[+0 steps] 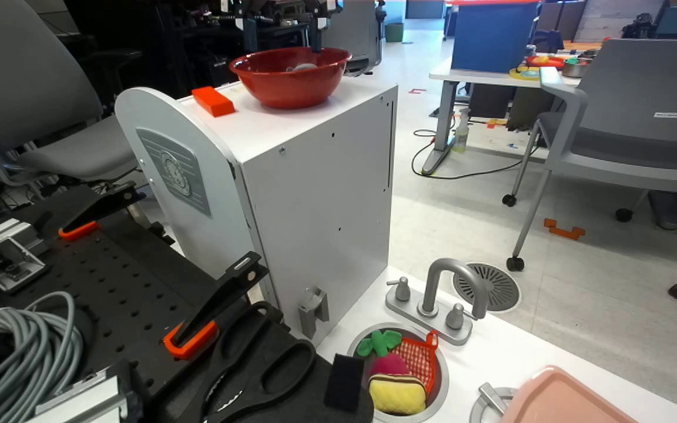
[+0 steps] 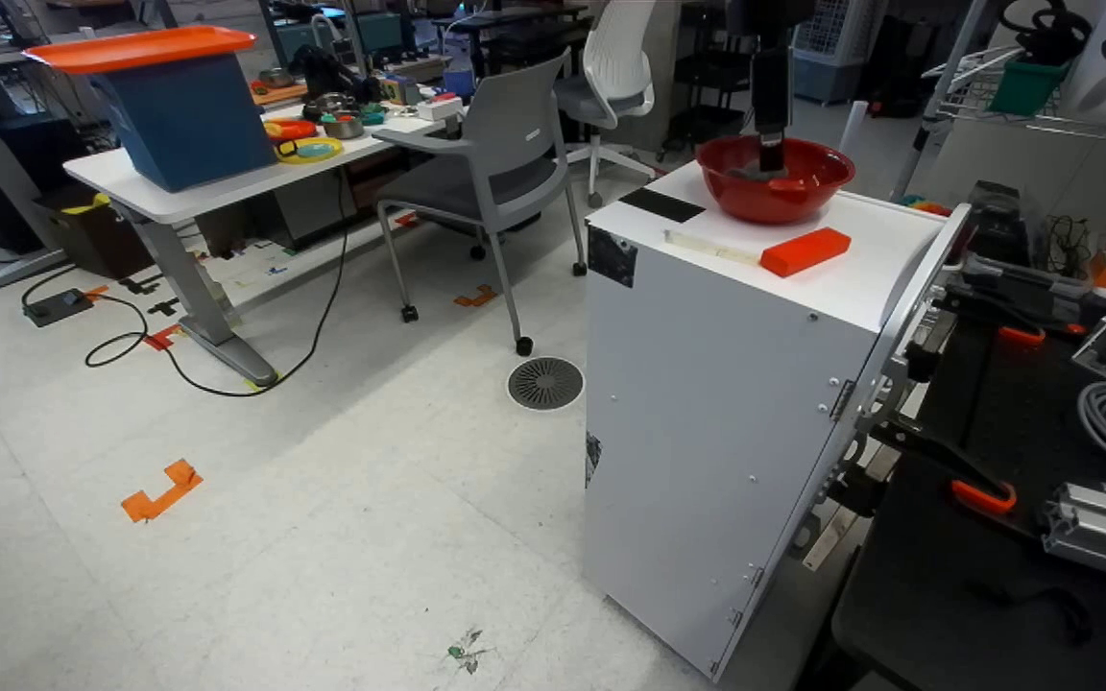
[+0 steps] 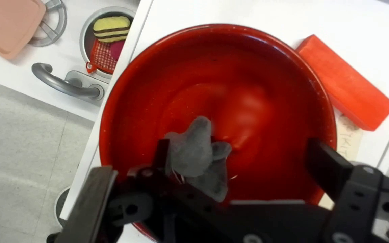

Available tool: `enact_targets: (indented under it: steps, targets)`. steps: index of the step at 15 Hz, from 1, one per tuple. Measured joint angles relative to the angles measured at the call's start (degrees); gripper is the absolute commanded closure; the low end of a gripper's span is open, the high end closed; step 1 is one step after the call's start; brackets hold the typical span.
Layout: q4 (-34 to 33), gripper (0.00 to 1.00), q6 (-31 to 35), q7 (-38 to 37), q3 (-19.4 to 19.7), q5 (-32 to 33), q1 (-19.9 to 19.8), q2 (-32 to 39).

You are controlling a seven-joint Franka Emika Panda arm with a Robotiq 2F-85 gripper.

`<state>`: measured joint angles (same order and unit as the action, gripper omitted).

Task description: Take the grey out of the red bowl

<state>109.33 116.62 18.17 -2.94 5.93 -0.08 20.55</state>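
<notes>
The glossy red bowl (image 1: 291,88) rests on top of a white cabinet and appears in both exterior views. Inside it lies the grey thing (image 3: 192,152), a soft-looking lobed piece, left of the bowl's middle in the wrist view. Only a small part of this grey piece (image 1: 304,67) rises into sight in an exterior view. From above, my gripper (image 3: 239,148) reaches down towards the bowl with its jaws wide apart. The left finger in the wrist view overlaps the grey piece's edge; whether they touch I cannot tell. The other finger stands well away, near the bowl's right wall.
An orange-red block (image 2: 805,251) lies on the cabinet top (image 2: 668,202) close beside the bowl. Below the cabinet top, a toy sink (image 3: 83,37) holds soft toys, with a grey faucet (image 1: 432,299) next to it. Black clamps (image 1: 221,299) grip the dark bench.
</notes>
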Motion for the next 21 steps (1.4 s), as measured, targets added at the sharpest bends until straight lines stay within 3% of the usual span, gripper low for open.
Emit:
enact_targets:
  steps: [6, 9, 10, 12, 14, 20, 21]
  targets:
    - [0.46, 0.0, -0.3, -0.01, 0.76, -0.01, -1.44, -0.09]
    - [0.58, 0.06, -0.5, -0.01, 0.88, -0.01, -1.51, -0.09]
    - [0.58, 0.12, -0.54, -0.01, 0.88, -0.01, -1.49, -0.09]
    - [0.58, 0.39, -0.57, -0.01, 0.87, -0.01, -1.45, -0.09]
    - [0.57, 0.55, -0.59, -0.01, 0.85, -0.01, -1.38, -0.09]
    - [0.49, 1.0, -0.6, -0.01, 0.84, -0.01, -1.27, 0.09]
    - [0.48, 1.0, -0.6, -0.01, 0.84, -0.01, -1.27, 0.2]
